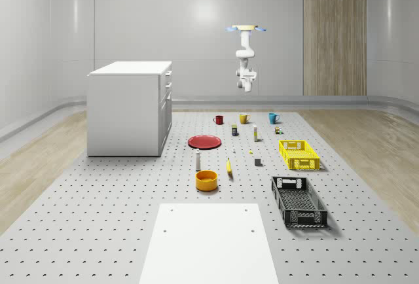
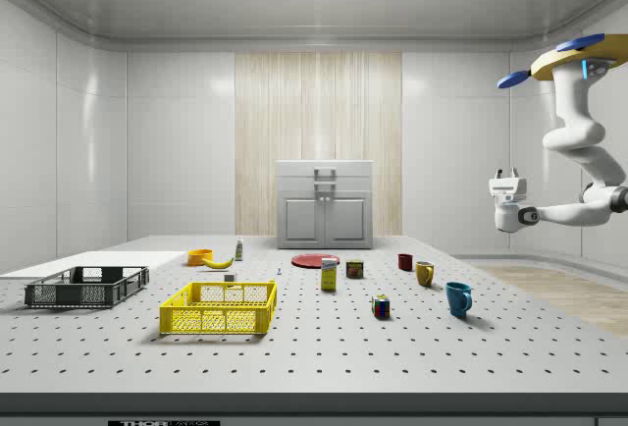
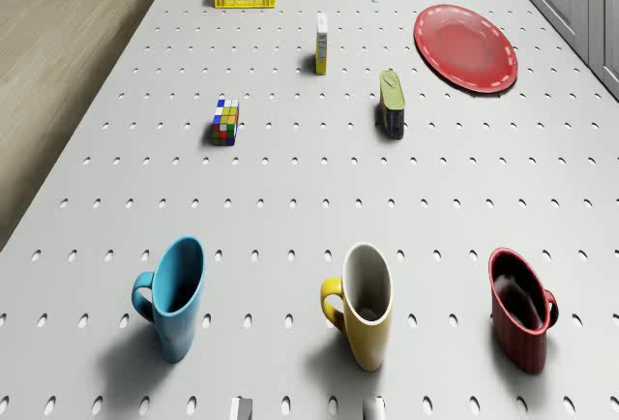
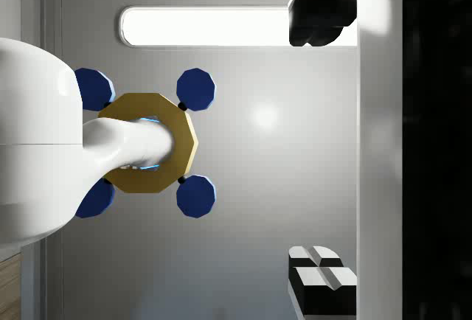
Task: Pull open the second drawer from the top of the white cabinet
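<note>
The white cabinet [image 1: 129, 108] stands on the perforated table's left in the whole-scene view, its drawer fronts on the side that faces the objects. In the side view its second drawer [image 2: 325, 187] sits shut under the top one. The drone [image 1: 247, 29] hovers high over the table's far end, above the mugs, well away from the cabinet. My gripper [image 2: 506, 177] hangs on the folded arm and points upward, open and holding nothing. The wrist view looks up at the drone [image 4: 147, 143], with the gripper [image 4: 321, 150] and its fingers [image 4: 317, 279] wide apart.
Below the drone stand a red mug [image 3: 522, 318], a yellow mug [image 3: 363, 304] and a blue mug [image 3: 174, 294]. Between mugs and cabinet lies a red plate [image 1: 205, 142]. A yellow crate [image 1: 299, 154], a black crate [image 1: 298, 200], an orange bowl [image 1: 206, 180] and a banana [image 1: 229, 167] sit nearer.
</note>
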